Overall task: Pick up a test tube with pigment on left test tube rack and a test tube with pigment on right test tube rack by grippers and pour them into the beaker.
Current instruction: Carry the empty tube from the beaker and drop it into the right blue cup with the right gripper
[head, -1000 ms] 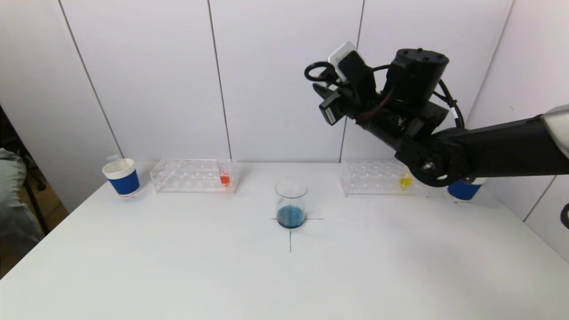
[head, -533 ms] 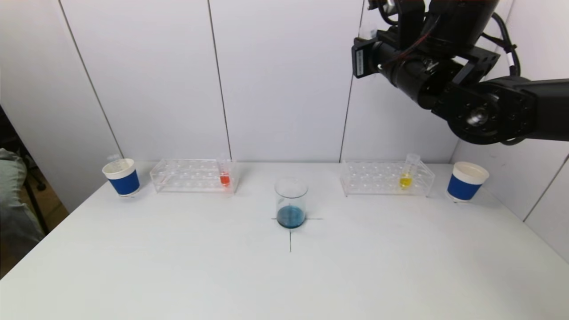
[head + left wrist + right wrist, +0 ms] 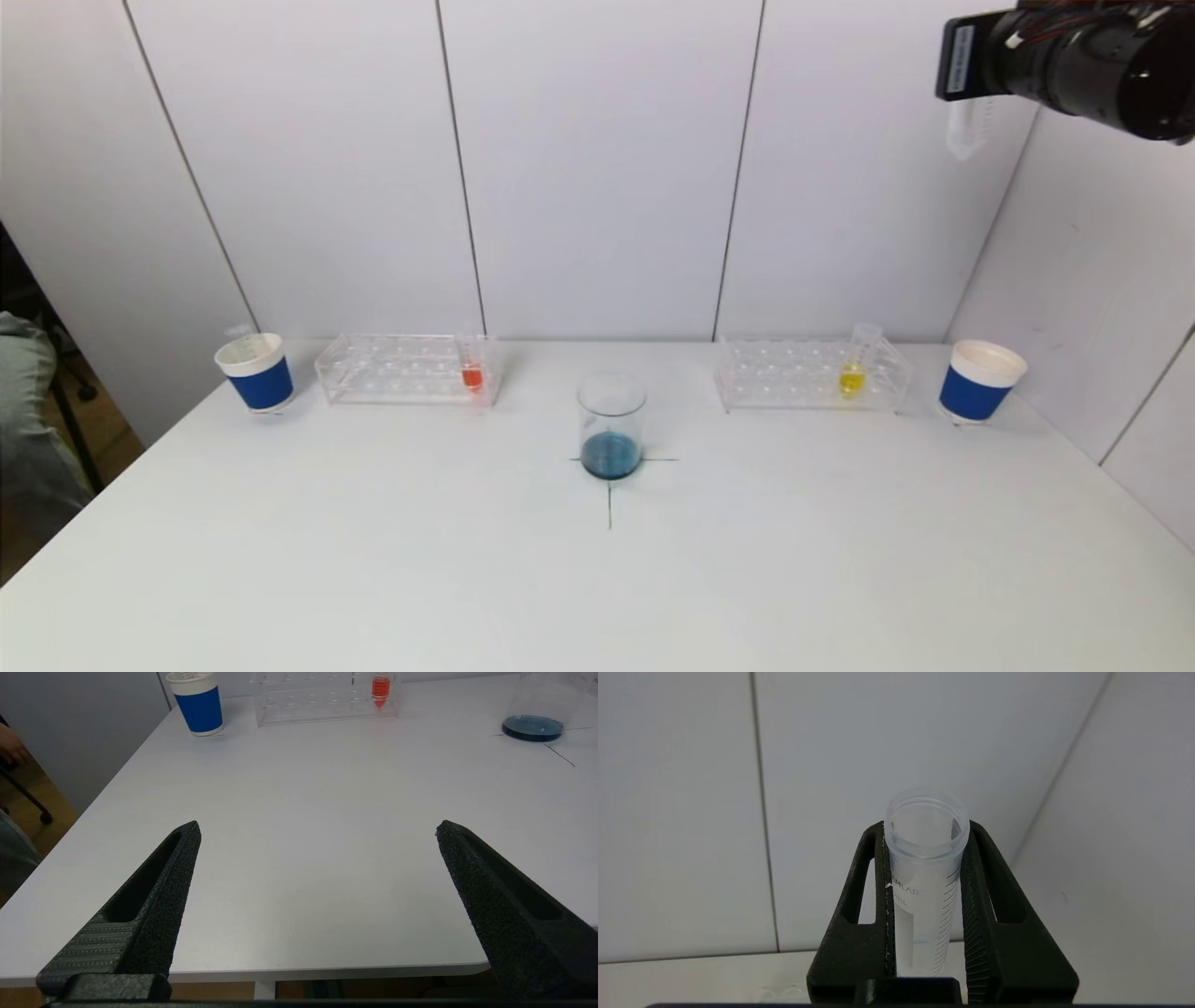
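— Where's the right gripper (image 3: pixel 924 877) just now?

— High up at the far right, well above the table (image 3: pixel 597 579). It's clamped on a clear test tube (image 3: pixel 924 868) that looks empty; the tube stands upright between the fingers, open mouth up and pointed tip hanging down.

— And the beaker (image 3: pixel 611 425)?

— At the middle of the table on the crossed lines, with blue liquid in the bottom. It lies below the held tube and well off to the left.

— So what does the next move hang on?

— My guess is the empty tube wants setting down. The blue paper cup (image 3: pixel 982 381) on the right sits below the gripper, just beyond the right rack (image 3: pixel 810 375), where a yellow tube (image 3: pixel 854 366) stands upright at the right end. With the held tube's long axis already vertical, a descent would suit either spot, though I can't tell which one is meant.

— The left side?

— The left gripper (image 3: pixel 317 868) hangs low at the near left table edge, jaws spread wide, holding nothing. The orange tube (image 3: pixel 380 686) stands upright at the right end of the left rack (image 3: pixel 406 369), far ahead of it, so the left arm is the nearer one for that.
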### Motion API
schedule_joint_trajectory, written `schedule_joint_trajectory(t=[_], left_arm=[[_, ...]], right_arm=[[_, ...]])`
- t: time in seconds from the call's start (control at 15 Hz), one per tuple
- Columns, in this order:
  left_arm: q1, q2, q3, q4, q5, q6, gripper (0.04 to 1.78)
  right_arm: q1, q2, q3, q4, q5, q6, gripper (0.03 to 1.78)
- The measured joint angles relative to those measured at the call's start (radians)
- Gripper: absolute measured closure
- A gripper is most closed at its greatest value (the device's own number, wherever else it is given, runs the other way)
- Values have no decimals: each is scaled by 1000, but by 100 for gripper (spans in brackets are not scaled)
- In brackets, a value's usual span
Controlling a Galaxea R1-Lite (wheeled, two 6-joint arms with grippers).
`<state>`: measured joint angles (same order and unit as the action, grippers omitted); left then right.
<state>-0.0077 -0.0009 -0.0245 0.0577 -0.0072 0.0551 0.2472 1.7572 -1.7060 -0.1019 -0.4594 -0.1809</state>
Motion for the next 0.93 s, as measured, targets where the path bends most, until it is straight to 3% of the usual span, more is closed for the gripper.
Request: schedule_joint_trajectory(t=[0.13, 0.27, 0.4, 0.67, 0.93], left_arm=[[0, 0, 0, 0, 0, 0, 6], [0, 0, 0, 0, 0, 0, 6], [0, 0, 0, 0, 0, 0, 6], [0, 0, 0, 0, 0, 0, 6], [0, 0, 0, 0, 0, 0, 6]], right_arm=[[-77, -42, -21, 114, 4, 63, 135], [-144, -72, -25, 154, 9, 118, 135], [-205, -86, -7, 155, 15, 150, 135], [-300, -97, 87, 144, 103, 216, 135], [-334, -89, 197, 111, 112, 260, 135]])
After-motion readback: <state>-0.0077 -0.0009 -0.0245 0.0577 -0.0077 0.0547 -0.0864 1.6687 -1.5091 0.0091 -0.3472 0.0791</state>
